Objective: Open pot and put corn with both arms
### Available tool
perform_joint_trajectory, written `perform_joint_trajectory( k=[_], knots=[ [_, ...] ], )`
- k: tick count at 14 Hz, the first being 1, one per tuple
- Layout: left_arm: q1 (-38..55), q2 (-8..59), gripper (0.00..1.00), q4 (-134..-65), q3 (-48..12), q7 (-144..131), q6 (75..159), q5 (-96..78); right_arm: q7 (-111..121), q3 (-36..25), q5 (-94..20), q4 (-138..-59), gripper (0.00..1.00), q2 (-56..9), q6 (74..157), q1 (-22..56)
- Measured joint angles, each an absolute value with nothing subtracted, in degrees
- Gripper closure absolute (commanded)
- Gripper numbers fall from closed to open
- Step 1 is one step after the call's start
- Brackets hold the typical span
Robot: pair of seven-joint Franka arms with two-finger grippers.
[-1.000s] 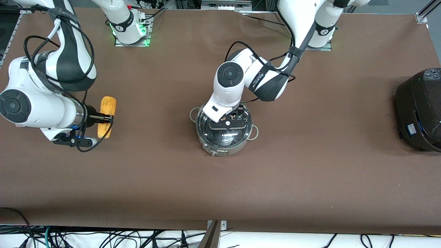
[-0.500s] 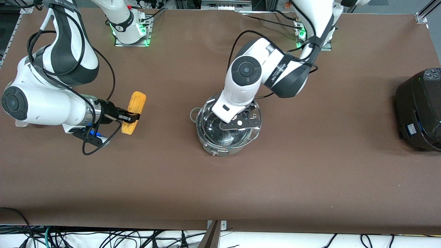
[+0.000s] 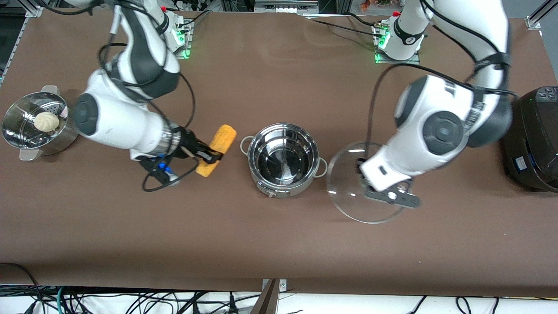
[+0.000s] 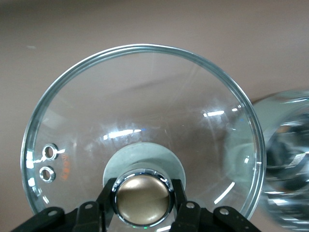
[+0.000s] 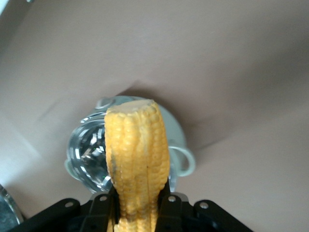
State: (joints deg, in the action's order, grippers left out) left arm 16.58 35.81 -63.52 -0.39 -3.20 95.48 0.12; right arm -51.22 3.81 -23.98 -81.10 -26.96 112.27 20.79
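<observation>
- Gripping the corn (image 3: 216, 149) around its middle, the right gripper (image 3: 212, 155) is hanging in the air over the table (image 3: 279, 244), just beside the pot (image 3: 283, 162) on the side toward the right arm's end.
- The right wrist view is showing both black fingers (image 5: 165, 202) pressing on the yellow cob — its blunt tip is pointing toward the pot down below.
- The left gripper (image 3: 378, 192) is squeezing the copper-topped knob (image 4: 143, 195) of the glass lid (image 3: 348, 187), one finger on each side of it.
- The lid is hanging off the pot, over the bare table beside the pot, toward the left arm's end.
- The pot is sitting open in the middle of the table — its shiny inside is showing and nothing is lying in it.
- A steamer basket (image 3: 26, 139) with a white bun (image 3: 46, 121) in it is sitting at the right arm's end of the table.
- A big black cooker (image 3: 534, 144) is sitting at the left arm's end.
</observation>
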Motion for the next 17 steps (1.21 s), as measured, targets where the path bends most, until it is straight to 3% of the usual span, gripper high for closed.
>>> perform_joint_trajectory(
  k=[4, 7, 13, 17],
  knots=[
    [9.6, 34.8, 0.82, -69.0, -0.6, 7.8, 97.3, 4.6, -59.5, 3.8, -24.0, -81.1, 0.96, -30.9, 123.0, 28.8],
    [2.8, 34.4, 0.81, -77.0, -2.5, 14.3, 106.8, 4.7, -64.0, 3.7, -21.8, -81.2, 0.94, -35.1, 129.6, 34.0],
    [-1.0, 34.4, 0.78, -91.8, -4.7, 15.9, 123.5, 4.7, -67.9, 3.6, -11.7, -81.2, 0.93, -41.6, 131.2, 38.6],
    [-1.1, 34.6, 0.76, -95.5, -4.8, 15.9, 127.8, 4.7, -68.0, 3.4, -8.7, -81.1, 0.91, -44.1, 131.5, 38.7]
  ],
)
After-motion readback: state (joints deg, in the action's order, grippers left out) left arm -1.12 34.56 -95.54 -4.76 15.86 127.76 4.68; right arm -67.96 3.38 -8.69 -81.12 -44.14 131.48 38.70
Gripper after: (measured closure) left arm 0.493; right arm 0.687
